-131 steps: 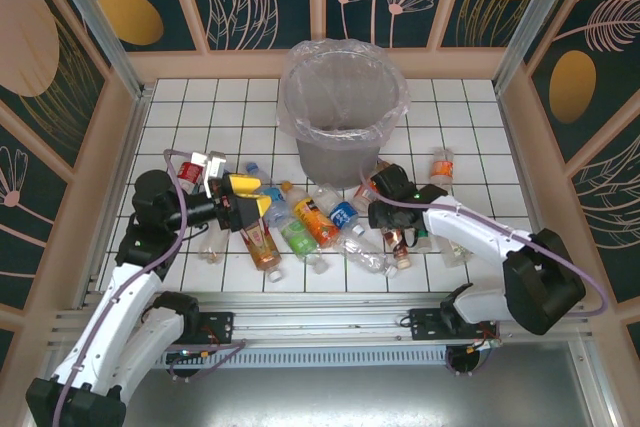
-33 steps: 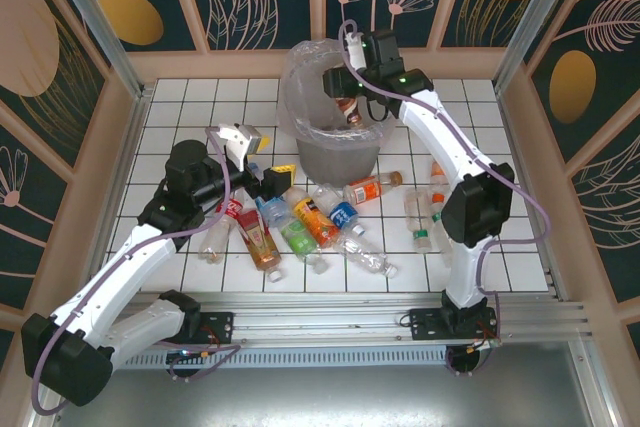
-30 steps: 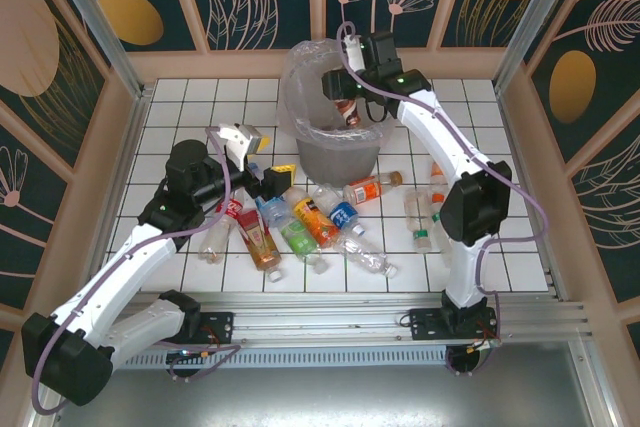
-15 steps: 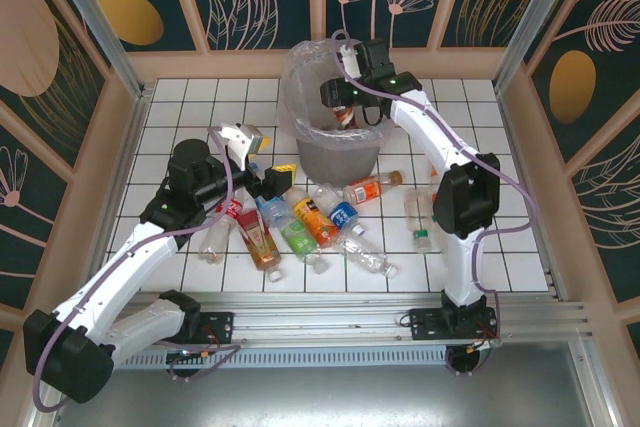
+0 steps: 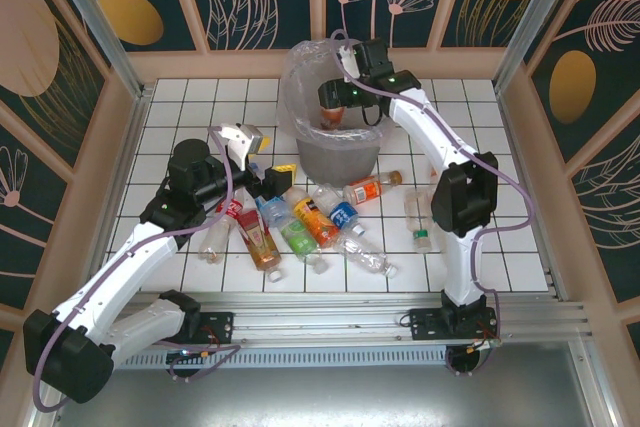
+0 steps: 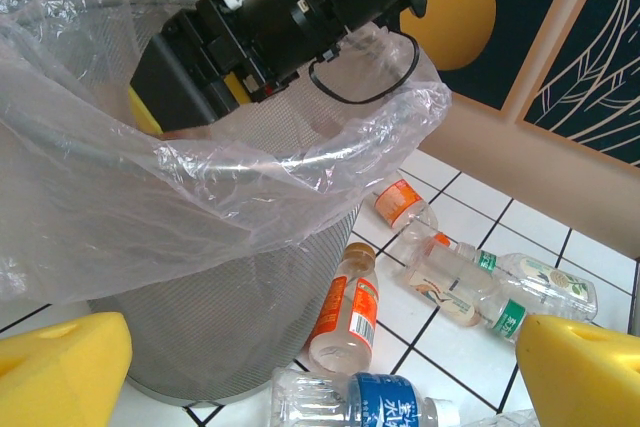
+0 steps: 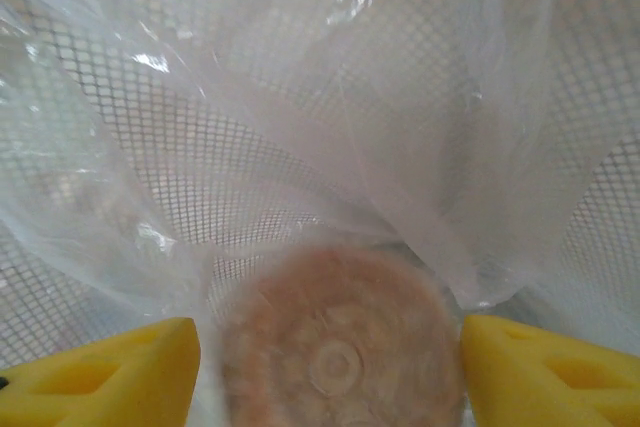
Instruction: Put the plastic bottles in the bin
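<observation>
The right gripper point(image 5: 335, 112) hangs over the mouth of the grey round mesh bin lined with a clear plastic bag point(image 5: 335, 159), which stands at 12 o'clock on the white tiled table point(image 5: 180, 107), so anything it lets go should land inside the liner. Between its yellow pads point(image 7: 110, 372) the right wrist view shows the round base of a clear brownish plastic bottle point(image 7: 335, 352). It is blurred, and I cannot tell whether the pads pinch it or it hangs loose. The left gripper point(image 5: 268, 154), jaws spread wide and empty, sits at 8 o'clock of the bin, beside the heap of clear plastic bottles with coloured labels point(image 5: 300, 237) at 6 o'clock, probably placed for a next pick. A few more bottles point(image 5: 420, 209) lie at 4 o'clock.
</observation>
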You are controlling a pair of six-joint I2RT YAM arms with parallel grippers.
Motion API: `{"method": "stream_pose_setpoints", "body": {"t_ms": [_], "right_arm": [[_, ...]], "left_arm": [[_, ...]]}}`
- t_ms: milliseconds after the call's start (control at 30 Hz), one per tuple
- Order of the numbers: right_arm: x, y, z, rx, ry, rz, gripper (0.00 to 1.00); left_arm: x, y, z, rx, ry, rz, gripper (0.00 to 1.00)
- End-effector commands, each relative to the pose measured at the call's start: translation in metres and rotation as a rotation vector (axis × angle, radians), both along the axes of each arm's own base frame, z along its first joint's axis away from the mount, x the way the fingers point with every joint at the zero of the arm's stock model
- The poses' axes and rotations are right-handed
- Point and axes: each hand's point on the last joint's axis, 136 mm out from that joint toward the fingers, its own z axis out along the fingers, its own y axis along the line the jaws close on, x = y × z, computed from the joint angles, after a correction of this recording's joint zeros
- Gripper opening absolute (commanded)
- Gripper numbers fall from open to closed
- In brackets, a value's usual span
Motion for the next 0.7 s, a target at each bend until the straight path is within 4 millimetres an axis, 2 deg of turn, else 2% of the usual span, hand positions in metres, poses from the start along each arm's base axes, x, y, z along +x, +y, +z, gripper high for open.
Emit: {"method": "stream_pose_setpoints", "body": {"t_ms": [0, 200, 367, 533, 667], "right_arm": [[0.001, 0.0, 0.018, 0.012, -0.027, 0.008, 0.72], [-0.005, -0.003, 0.048, 0.037, -0.076, 0.0, 0.72], [-0.019, -0.007, 0.083, 0.036, -0.147, -0.009, 0.72], [-0.046, -0.015, 0.118, 0.063, -0.203, -0.004, 0.71], [-0.076, -0.021, 0.14, 0.099, -0.242, 0.01, 0.72]], "left_arm": [[-0.005, -0.003, 0.014, -0.013, -0.046, -0.03, 0.99], [-0.007, -0.004, 0.016, -0.019, -0.044, -0.039, 0.98], [-0.011, -0.003, 0.023, -0.035, -0.058, -0.047, 0.98], [-0.015, -0.004, 0.027, -0.055, -0.058, -0.065, 0.98], [-0.019, -0.005, 0.03, -0.064, -0.06, -0.076, 0.99]]}}
